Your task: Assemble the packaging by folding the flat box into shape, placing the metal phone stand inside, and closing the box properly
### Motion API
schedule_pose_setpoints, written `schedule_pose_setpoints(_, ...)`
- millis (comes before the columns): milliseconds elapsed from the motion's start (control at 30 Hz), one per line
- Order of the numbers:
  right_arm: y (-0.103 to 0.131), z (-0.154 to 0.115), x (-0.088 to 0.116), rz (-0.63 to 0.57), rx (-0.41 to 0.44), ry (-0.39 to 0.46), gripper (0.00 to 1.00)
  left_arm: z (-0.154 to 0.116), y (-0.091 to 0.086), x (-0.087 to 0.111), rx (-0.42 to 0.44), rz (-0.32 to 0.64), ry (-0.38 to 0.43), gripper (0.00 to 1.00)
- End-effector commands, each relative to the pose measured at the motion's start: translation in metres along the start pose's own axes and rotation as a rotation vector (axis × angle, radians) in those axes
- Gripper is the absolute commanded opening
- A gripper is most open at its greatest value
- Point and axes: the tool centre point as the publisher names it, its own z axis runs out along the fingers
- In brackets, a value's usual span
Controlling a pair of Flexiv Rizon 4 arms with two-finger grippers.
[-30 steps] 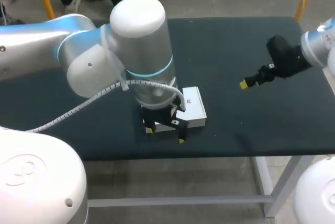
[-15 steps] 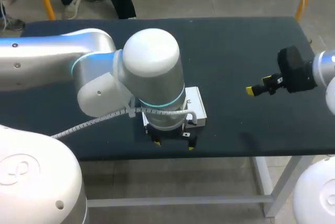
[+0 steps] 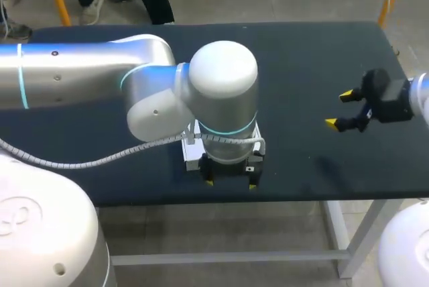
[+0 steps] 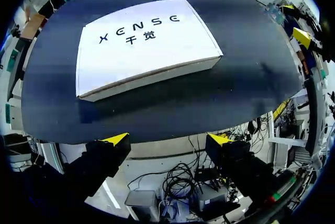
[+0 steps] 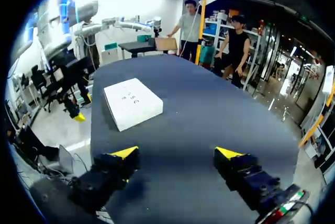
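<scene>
1. My left gripper point(image 3: 231, 183) hangs just inside the table's point(image 3: 301, 52) edge nearest me, about midway along that edge. Its fingers stand wide apart with nothing between them; in the left wrist view the table's near edge lies between the yellow tips.

2. The box point(image 4: 146, 41) lies flat on the table just inside that same edge, directly ahead of my left gripper and not touching it. It is white, already folded into shape, and its lid lies down. From above, my left arm covers most of it, leaving only a white corner showing. I see no metal phone stand anywhere, so I cannot tell whether it is inside.

3. I judge the box to be thin cardboard: light, with a smooth printed top that offers poor grip and broad panels that would cave under a hard pinch. The stiffest hold is across the two long side walls near a corner, squeezed gently. If the stand is inside, I expect more weight and a load that can slide.

4. My right gripper point(image 3: 339, 108) hovers over the table's right part, well apart from the box, fingers spread wide and holding nothing.
</scene>
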Motion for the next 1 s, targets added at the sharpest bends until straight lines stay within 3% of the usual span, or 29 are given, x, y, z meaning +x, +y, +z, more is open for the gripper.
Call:
schedule_pose_setpoints(33, -0.010, -0.005, -0.011, -0.018, -0.325, 0.113, 1.00, 0.009, -0.012, 0.002, -0.016, -0.033, -0.034, 1.00)
schedule_pose_setpoints(400, -0.012, -0.003, -0.020, -0.054, -0.345, 0.085, 1.00, 0.018, -0.037, -0.011, -0.037, -0.074, -0.016, 1.00)
schedule_pose_setpoints(1000, -0.012, -0.002, -0.023, -0.044, -0.350, 0.087, 1.00, 0.032, -0.094, -0.023, -0.031, -0.116, -0.049, 1.00)
